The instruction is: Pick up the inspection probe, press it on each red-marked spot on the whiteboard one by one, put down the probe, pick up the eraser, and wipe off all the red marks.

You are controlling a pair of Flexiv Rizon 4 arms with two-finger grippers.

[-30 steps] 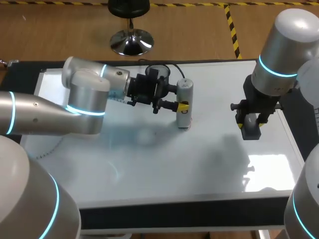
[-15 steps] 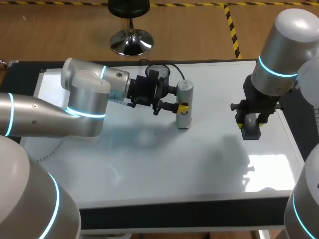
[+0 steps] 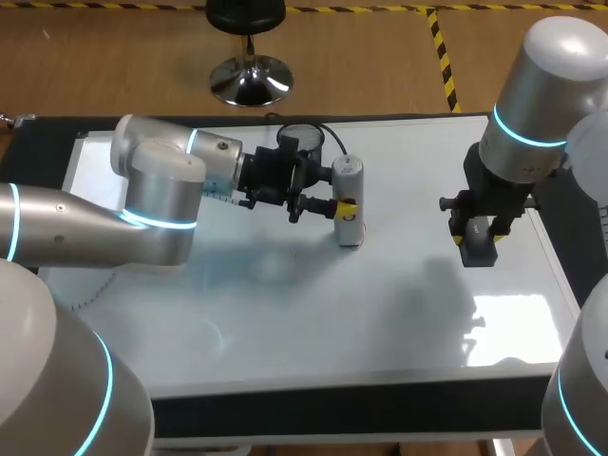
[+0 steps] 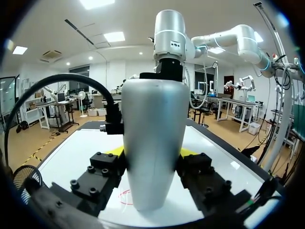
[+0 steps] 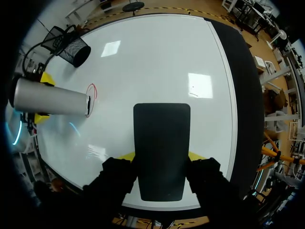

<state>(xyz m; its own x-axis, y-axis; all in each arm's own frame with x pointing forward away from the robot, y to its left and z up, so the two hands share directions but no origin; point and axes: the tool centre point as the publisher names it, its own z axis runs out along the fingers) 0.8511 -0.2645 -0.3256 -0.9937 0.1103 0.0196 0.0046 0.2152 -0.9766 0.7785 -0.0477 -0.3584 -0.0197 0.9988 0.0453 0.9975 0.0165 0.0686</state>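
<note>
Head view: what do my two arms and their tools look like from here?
The left arm and right arm have rounded silver-grey casings with glowing cyan rings at the joints. The left tool and right tool are black with yellow fingertips. A black cable loops by the left tool.

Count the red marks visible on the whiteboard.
1. One red circle is drawn on the whiteboard, right at the tip of the probe. More may be hidden under the probe or the eraser.
</note>
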